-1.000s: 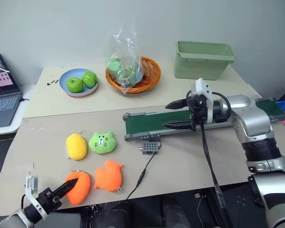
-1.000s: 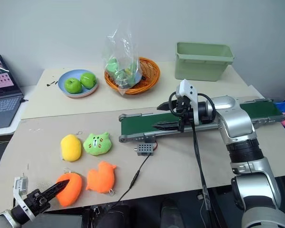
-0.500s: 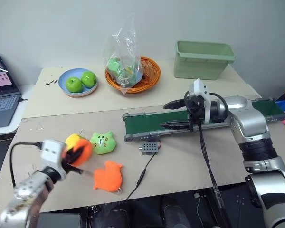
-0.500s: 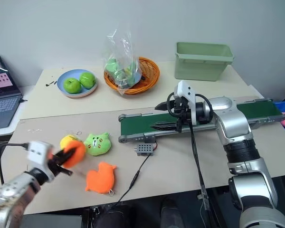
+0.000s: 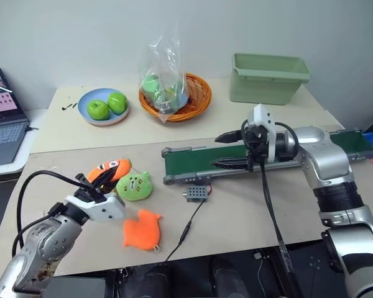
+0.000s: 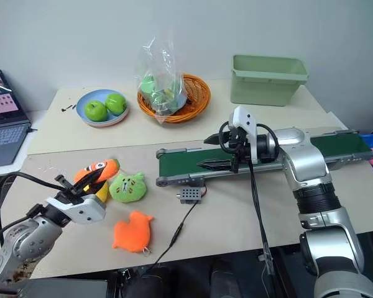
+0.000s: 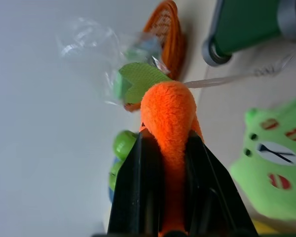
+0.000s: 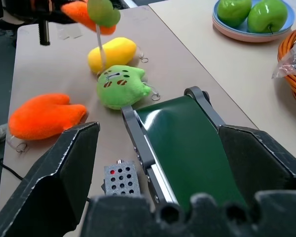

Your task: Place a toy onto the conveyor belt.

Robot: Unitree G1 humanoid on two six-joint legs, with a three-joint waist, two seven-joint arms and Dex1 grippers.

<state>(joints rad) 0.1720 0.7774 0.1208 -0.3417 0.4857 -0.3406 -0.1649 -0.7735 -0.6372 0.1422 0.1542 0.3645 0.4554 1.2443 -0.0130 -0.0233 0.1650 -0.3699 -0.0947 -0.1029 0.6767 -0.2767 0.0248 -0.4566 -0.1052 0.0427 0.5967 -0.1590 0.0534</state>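
A robotics lab is suggested: a small conveyor belt (image 5: 261,159) with a wired control box (image 5: 196,193) is set on a plain table (image 5: 236,217) among plush toys, an open laptop (image 5: 1,124) is placed alongside, and bare walls are seen behind.

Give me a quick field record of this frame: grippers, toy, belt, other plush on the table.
left gripper: shut on the toy, lifted off the table
toy: orange plush, above the yellow plush
right gripper: open, over the conveyor belt
conveyor belt: nothing on it
other plush: green plush, flat orange plush, both on the table
step left: carry toy to belt
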